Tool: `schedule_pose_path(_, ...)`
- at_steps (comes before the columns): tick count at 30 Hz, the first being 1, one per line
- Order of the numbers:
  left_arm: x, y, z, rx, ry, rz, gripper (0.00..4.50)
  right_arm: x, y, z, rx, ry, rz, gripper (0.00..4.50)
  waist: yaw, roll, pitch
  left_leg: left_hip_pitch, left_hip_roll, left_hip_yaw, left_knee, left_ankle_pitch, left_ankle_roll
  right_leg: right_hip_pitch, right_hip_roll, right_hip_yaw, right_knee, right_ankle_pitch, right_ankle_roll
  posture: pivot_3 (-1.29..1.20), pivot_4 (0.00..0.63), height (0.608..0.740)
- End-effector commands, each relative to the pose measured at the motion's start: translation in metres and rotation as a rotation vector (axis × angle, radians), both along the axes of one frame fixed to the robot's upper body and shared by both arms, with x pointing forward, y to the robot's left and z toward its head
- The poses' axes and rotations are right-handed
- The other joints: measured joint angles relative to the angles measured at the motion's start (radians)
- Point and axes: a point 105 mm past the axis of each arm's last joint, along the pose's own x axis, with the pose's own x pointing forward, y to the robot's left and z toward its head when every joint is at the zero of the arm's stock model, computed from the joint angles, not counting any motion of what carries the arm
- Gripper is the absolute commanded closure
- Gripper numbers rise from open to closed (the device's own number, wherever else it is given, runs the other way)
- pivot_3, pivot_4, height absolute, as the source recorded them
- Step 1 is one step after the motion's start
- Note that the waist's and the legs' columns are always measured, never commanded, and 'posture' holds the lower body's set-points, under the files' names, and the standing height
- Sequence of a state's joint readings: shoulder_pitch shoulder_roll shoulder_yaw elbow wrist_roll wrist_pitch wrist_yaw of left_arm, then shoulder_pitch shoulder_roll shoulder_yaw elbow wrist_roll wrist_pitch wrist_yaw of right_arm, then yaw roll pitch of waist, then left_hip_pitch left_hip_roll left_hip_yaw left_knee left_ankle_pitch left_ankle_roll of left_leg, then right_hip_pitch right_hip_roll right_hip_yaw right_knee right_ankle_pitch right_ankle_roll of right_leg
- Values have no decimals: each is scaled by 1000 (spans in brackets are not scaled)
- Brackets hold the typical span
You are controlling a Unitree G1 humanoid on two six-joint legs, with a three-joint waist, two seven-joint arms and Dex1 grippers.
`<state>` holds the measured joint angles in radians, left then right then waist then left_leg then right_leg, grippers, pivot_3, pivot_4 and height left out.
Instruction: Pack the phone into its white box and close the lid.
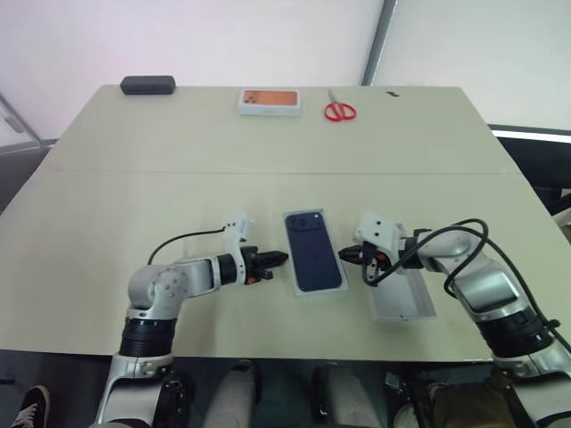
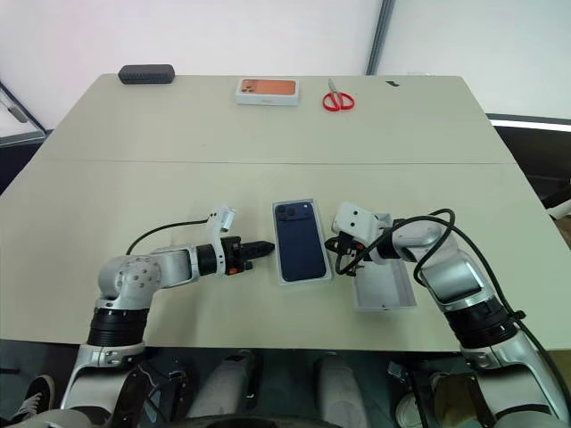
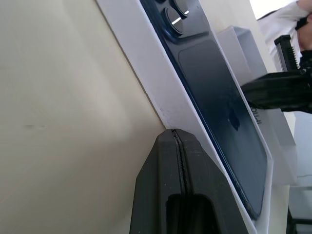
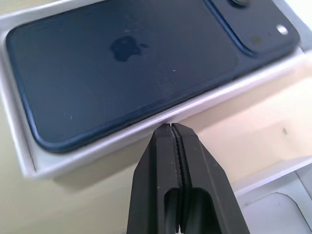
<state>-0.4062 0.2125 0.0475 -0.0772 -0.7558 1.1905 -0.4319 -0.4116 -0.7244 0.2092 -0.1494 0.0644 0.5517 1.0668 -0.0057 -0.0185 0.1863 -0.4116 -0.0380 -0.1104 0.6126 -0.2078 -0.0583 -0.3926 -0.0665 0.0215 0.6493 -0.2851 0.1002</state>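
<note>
Closed right gripper (image 4: 171, 127) — navy phone (image 4: 122, 73) face-down in white box (image 4: 19, 141).

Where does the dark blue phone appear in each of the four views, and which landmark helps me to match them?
Left eye view: the phone lies in its white box, centre, between both grippers.
Right eye view: phone, centre again.
Left wrist view: phone runs diagonally beyond the shut left gripper.
Right wrist view: phone just beyond the shut right gripper.
Shared landmark: the phone's camera cluster.
</note>
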Motion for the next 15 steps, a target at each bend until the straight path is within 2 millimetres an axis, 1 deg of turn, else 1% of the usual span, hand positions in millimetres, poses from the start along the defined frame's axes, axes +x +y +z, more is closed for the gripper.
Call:
schedule_pose_path(1, -8, -42, 9, -46, -38, -143, 4500, -1, 2, 10, 27, -44, 37, 4485, 4, 0, 0, 0, 0, 0, 0, 0, 0, 1, 0, 0, -1, 0, 0, 0, 150, 740)
schedule_pose_path(4, -3, -54, 8, -43, -55, -161, 4500, -1, -10, 10, 10, -44, 8, 4485, 18, 0, 0, 0, -1, 2, 1, 0, 0, 1, 0, 0, -2, 0, 0, 0, 150, 740)
schedule_pose_path(7, 6, -60, 8, -33, -73, -162, 4500, -6, -15, 9, 6, -34, 13, 4485, 21, 0, 0, 0, -1, 2, 1, -1, 1, 2, -1, -1, -2, 0, 0, 0, 150, 740)
schedule_pose_path(9, 9, -64, 10, -40, -78, -173, 4500, -9, -15, 10, 11, -29, 24, 4485, 20, 0, 0, 0, -1, 2, 1, -1, 1, 2, -1, -1, -2, 0, 0, 0, 150, 740)
schedule_pose_path(12, 6, -70, 9, -38, -81, -204, 4500, -13, -22, 7, -13, -15, 17, 4485, 19, 0, 0, 0, -1, 2, 1, -1, 1, 2, 0, -1, -2, 0, 1, 0, 150, 740)
schedule_pose_path(15, 3, -71, 7, -38, -79, -215, 4500, -11, -29, 5, -37, -23, -7, 4485, 19, 0, 0, 0, -1, 2, 0, -1, 1, 2, -1, -2, -2, 0, 1, 0, 150, 740)
